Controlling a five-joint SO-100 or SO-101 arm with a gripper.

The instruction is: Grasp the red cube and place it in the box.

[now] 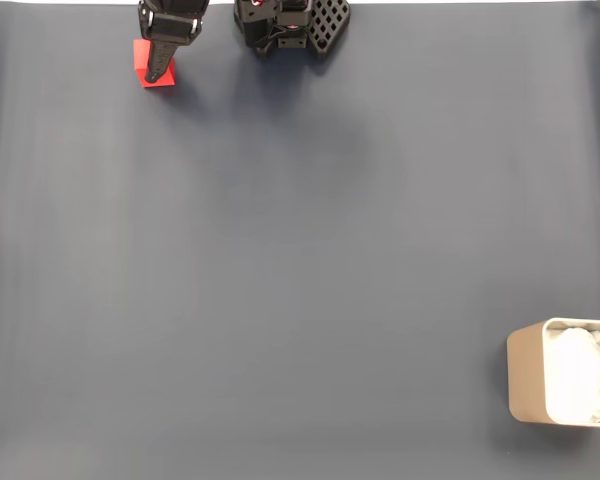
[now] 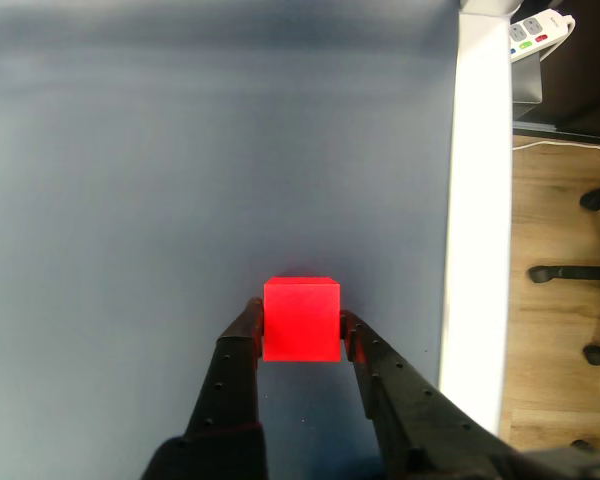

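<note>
The red cube rests on the dark blue-grey mat, and the black fingers of my gripper press against its left and right faces, shut on it. In the fixed view the gripper hangs at the top left and covers the middle of the cube. The box, beige-grey with white lining, stands at the bottom right of the fixed view, far from the cube and partly cut by the frame's edge.
The arm's black base sits at the top centre of the fixed view. In the wrist view the table's white edge runs close to the cube's right, with wooden floor, a power strip and chair legs beyond.
</note>
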